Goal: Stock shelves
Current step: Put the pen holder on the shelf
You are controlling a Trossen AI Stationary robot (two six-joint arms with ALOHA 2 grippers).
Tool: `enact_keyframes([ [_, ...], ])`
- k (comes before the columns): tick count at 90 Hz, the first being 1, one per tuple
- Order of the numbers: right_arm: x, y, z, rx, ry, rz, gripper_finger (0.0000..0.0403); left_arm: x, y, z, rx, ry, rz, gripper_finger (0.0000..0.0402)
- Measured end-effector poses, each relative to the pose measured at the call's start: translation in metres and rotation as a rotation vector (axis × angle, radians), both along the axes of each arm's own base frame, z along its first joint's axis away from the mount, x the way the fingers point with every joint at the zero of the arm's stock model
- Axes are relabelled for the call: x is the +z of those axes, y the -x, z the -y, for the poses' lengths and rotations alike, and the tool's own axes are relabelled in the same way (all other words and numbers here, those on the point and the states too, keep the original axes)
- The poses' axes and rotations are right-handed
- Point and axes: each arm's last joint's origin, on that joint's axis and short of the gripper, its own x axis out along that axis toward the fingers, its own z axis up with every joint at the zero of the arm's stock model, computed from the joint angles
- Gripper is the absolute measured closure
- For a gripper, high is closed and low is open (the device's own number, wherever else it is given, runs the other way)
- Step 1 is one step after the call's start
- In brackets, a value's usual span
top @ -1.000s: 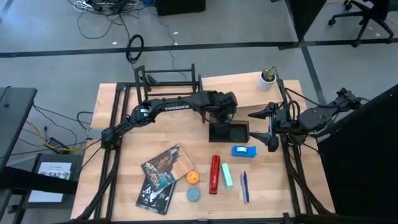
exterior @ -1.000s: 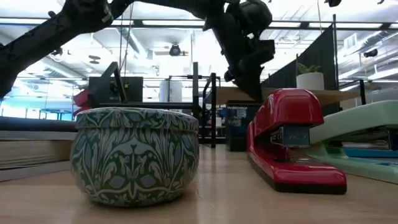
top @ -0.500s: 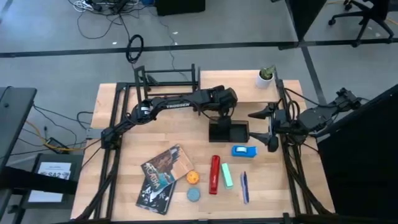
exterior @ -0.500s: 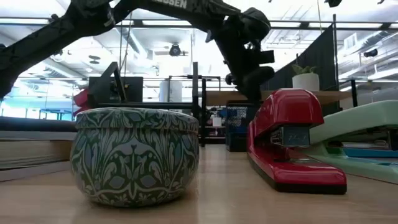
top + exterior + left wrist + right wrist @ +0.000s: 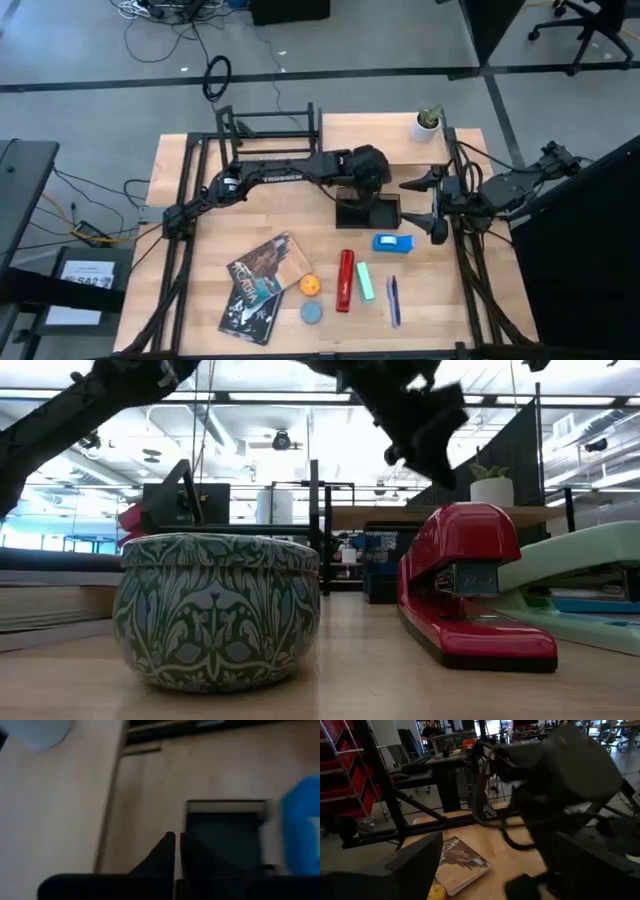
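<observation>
Light wood tabletop (image 5: 200,250), high view: carries all stock; books (image 5: 262,285), red stapler (image 5: 345,280), mint stapler (image 5: 365,282), pen (image 5: 393,300), two small tins (image 5: 311,299) and a blue tape dispenser (image 5: 392,242) lie in a loose row at the near side, probably staged within reach for stocking.
Shelves, high view: the black tube rack (image 5: 268,125) stands at the far edge, left of centre; the wooden plank shelf (image 5: 375,135) sits just beside it on the right, bearing only a potted plant (image 5: 429,123).
Left claw (image 5: 366,182), high view: hangs over the black mesh organizer (image 5: 367,212), between the shelves and the stock row.
Right claw (image 5: 432,205), high view: parked at the right edge of the tabletop, jaws spread, waiting.
Low view: a patterned tin (image 5: 218,608) and the red stapler fill the foreground; the left arm's wrist is raised above the organizer, clear of it.
Left wrist view: the two fingers (image 5: 162,855) stand almost touching, clenched on nothing visible, aimed at the organizer's rim with the blue dispenser at the side.
Right wrist view: spread fingers frame the books and the left arm.
Assessment: no stock is in hand; both shelves appear largely unfilled.
</observation>
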Motion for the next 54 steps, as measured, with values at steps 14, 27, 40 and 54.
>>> enact_keyframes([
  [14, 0.0, 0.0, 0.0, 0.0, 0.003, 0.0, 0.0057, 0.01, 0.014, 0.019, -0.071, 0.102, -0.076, 0.0339],
  [27, 0.0, 0.0, 0.0, 0.0, 0.004, 0.0, 0.0057, -0.011, 0.027, 0.02, -0.03, 0.104, -0.301, 0.03],
  [40, 0.0, 0.0, 0.0, 0.0, 0.007, 0.0, 0.0057, -0.034, 0.027, 0.013, 0.0, 0.097, -0.373, 0.027],
  [54, 0.0, 0.0, 0.0, 0.0, 0.003, 0.0, 0.0057, -0.063, 0.027, 0.003, 0.063, 0.136, -0.406, 0.0252],
])
